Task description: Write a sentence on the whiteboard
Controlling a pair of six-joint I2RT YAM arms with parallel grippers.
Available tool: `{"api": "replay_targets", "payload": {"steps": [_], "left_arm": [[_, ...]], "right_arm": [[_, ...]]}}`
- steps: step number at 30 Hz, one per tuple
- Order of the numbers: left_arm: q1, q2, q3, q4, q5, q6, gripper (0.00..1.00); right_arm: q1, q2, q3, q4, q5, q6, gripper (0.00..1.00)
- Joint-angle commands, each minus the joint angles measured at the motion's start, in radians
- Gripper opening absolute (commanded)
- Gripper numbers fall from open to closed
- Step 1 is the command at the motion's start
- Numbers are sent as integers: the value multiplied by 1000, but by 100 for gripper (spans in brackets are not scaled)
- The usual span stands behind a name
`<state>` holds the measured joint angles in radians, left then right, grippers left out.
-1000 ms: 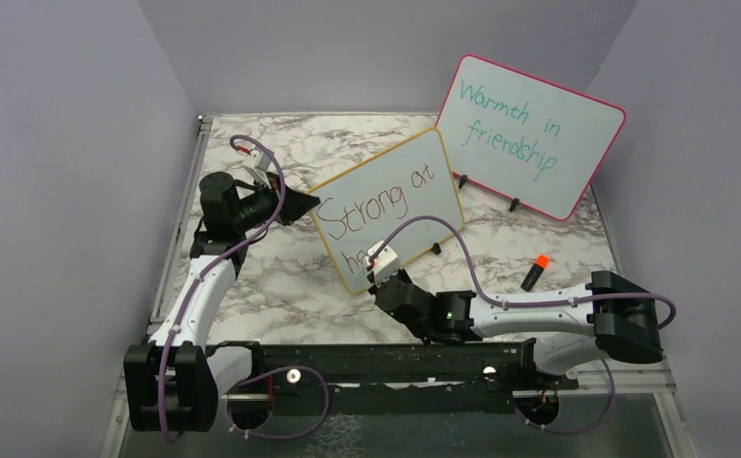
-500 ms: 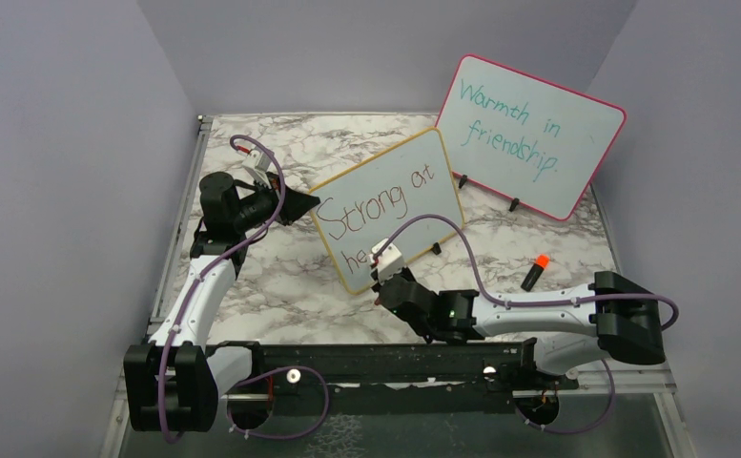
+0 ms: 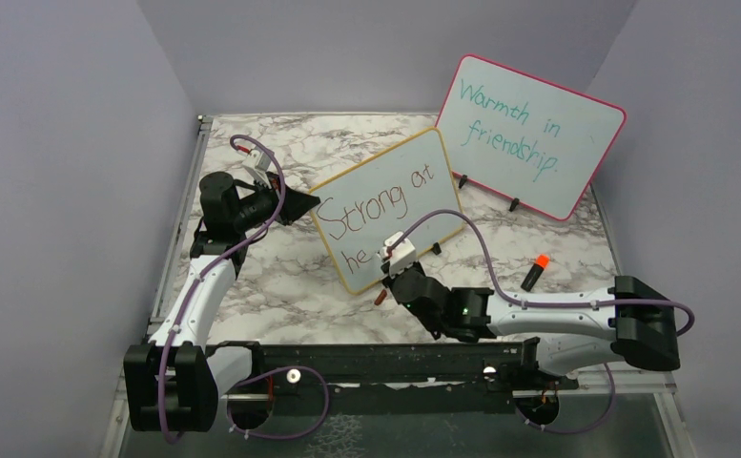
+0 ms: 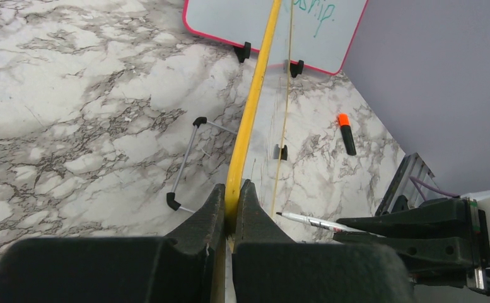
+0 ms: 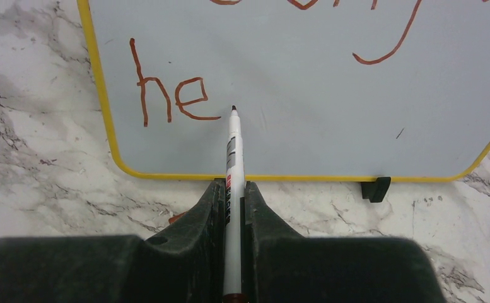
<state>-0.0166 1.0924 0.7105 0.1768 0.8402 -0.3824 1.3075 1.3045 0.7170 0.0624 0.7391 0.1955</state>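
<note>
The yellow-framed whiteboard (image 3: 414, 215) stands tilted at mid-table. It bears red-brown words, "Strong at" (image 3: 376, 196) and below it "he" (image 3: 354, 257). My left gripper (image 3: 301, 203) is shut on the board's left edge, and the frame (image 4: 255, 101) runs between its jaws (image 4: 231, 196). My right gripper (image 3: 397, 277) is shut on a white marker (image 5: 233, 145). The marker's tip is at the board face (image 5: 330, 76), just right of "he" (image 5: 173, 98). The marker also shows in the left wrist view (image 4: 311, 221).
The pink-framed board (image 3: 528, 134) with teal writing stands at the back right. An orange-capped marker (image 3: 535, 272) lies right of the yellow board. A red-brown cap (image 3: 379, 297) lies on the marble by my right gripper. The board's wire stand (image 4: 185, 164) is behind it.
My right gripper has moved slightly right with the marker, uncovering the cap on the table. The left arm and the board have not moved.
</note>
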Motion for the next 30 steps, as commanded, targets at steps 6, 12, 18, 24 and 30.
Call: {"api": "replay_targets", "payload": {"steps": [6, 12, 18, 24, 30], "left_arm": [[7, 19, 2, -66, -87, 79, 0], [7, 23, 3, -66, -89, 79, 0], [7, 24, 5, -66, -88, 79, 0], [8, 26, 6, -66, -86, 79, 0], [7, 25, 6, -66, -85, 79, 0]], "right_arm": [[-38, -22, -18, 85, -20, -26, 0], [-50, -3, -6, 107, -39, -41, 1], [-54, 6, 0, 102, -67, -39, 1], [-55, 26, -1, 95, -63, -32, 1], [-56, 41, 9, 112, -60, -46, 1]]}}
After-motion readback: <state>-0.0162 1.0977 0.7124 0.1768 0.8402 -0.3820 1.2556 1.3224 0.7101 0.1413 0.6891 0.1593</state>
